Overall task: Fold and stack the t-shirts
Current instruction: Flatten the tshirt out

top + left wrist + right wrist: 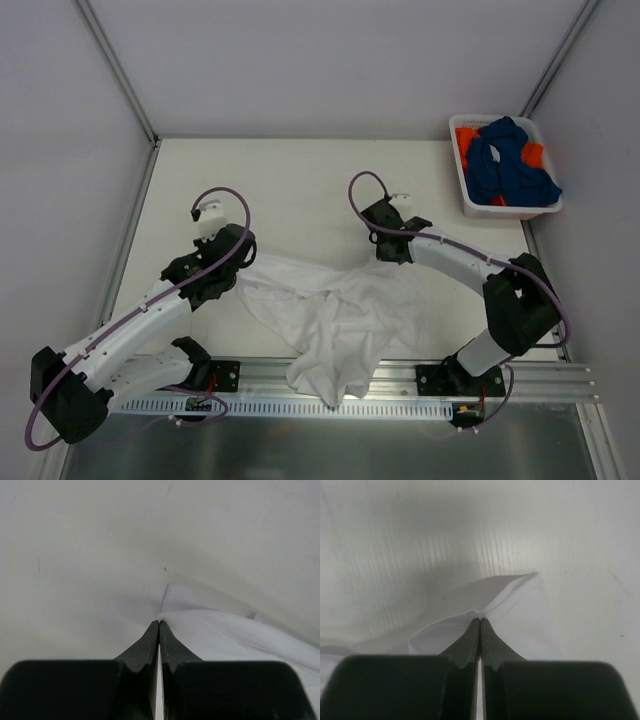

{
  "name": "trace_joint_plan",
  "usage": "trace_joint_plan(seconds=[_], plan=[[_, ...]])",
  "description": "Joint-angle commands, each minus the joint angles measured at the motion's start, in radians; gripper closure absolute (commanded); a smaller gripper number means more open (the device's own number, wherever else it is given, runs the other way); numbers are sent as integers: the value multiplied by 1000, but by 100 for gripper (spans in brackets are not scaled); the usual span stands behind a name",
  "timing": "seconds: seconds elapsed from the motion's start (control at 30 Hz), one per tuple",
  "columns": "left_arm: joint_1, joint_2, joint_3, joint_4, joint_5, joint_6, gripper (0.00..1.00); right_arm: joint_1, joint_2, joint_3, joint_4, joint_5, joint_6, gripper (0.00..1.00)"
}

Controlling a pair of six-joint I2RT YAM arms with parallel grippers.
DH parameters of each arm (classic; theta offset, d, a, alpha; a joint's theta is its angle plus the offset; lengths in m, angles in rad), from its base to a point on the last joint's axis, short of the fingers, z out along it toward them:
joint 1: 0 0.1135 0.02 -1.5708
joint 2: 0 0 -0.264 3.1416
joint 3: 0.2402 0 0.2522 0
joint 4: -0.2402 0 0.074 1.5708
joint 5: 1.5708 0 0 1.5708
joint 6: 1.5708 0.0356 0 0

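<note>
T-shirt [335, 325] white, soft, rumpled; left fingers [146, 644], right fingers [468, 641] pinch edges.

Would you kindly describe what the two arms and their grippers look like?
Both arms, left arm and right arm, have white links with bulky black joints and black bases. A thin purple cable loops along each. The left gripper and right gripper have matte black, tapering fingers. A small yellow label shows.
</note>
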State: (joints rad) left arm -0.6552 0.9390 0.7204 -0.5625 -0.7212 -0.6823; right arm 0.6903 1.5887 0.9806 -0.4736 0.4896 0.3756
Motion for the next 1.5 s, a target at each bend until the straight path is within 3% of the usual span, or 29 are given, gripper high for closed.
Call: trace_joint_plan(seconds=[0.0,0.43,0.63,0.8,0.93,1.07,1.23,1.47], plan=[[-3,-2,123,10,-92,52,100,-67,-117,154,-75,58,-133,100],[-1,38,364,24,-138,219,100,-150,-289,415,-204,104,-317,100],[2,60,559,50,-167,342,100,-170,-306,683,-273,113,-423,99],[5,78,749,67,-123,441,100,-175,-271,1017,-361,116,-509,100],[3,46,873,65,-38,512,100,-175,-283,1205,-431,92,-543,100],[2,-20,970,44,197,537,100,-176,-360,1271,-444,17,-552,99],[2,-58,1152,-48,388,488,100,-175,-507,1300,-438,-161,-526,99],[3,-157,1229,-79,607,365,100,-175,-650,1397,-411,-298,-491,100]])
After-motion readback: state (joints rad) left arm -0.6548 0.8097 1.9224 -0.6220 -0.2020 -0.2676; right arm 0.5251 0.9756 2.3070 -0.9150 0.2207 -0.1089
